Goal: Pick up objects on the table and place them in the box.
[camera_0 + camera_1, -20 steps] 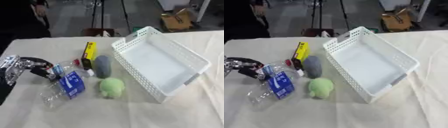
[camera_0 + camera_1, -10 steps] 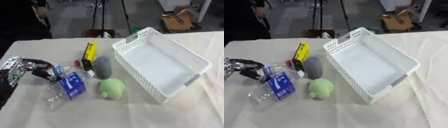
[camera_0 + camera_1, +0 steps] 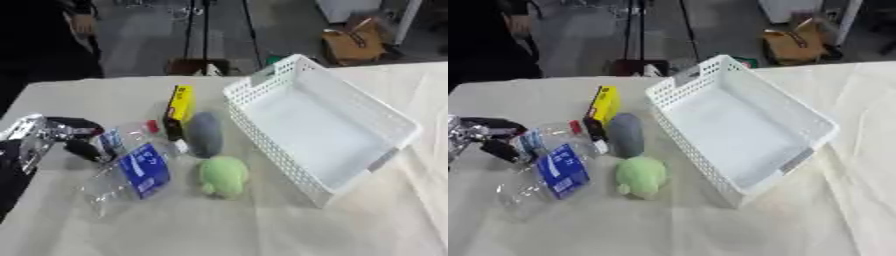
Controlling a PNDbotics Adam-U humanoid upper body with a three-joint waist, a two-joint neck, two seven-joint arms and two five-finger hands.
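My left hand (image 3: 48, 136) is at the table's left edge, open, with fingers and thumb spread toward the clear bottles. Just right of its fingertips lies a small clear bottle with a red cap (image 3: 131, 132). Below that lies a larger crushed clear bottle with a blue label (image 3: 138, 170). A yellow box (image 3: 181, 100), a grey oblong thing (image 3: 205, 134) and a green plush toy (image 3: 222, 175) lie in a row toward the white basket (image 3: 802, 112), which holds nothing. My right hand is out of sight.
The larger bottle's white cap (image 3: 174, 136) sits between its blue label and the grey thing. The cream tablecloth (image 3: 710, 225) is bare along the front and right of the basket. Stands and a brown bag stand on the floor beyond the far edge.
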